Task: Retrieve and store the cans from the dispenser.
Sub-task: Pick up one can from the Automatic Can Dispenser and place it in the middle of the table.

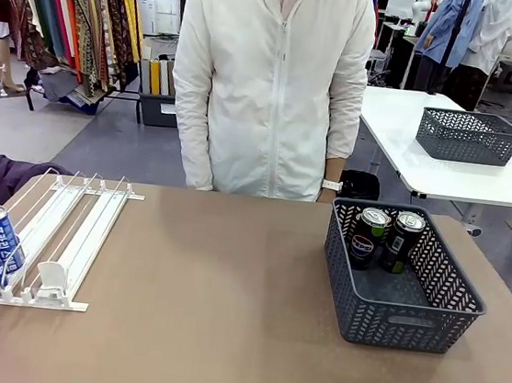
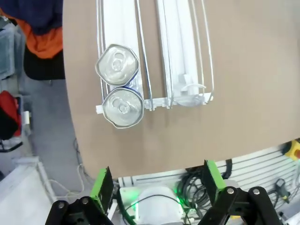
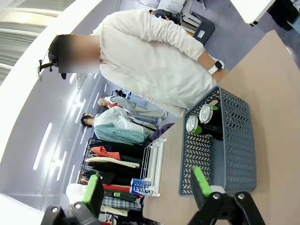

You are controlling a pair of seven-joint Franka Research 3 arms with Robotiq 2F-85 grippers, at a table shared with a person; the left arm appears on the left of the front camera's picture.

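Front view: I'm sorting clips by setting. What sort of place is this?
Probably a mock retail or lab space: racks of hanging clothes behind, a white table, and a shelf-style can dispenser.

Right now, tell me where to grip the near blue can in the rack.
Probably its upper wall, coming from above with the open left gripper. The can stands upright at the rack's end, the second can close behind, so set pads on its flanks, above the rails.

Two cans [image 2: 123, 107] touching in dispenser [image 2: 180, 47] end lane; left gripper [image 2: 157, 166] wide open, clear of cans
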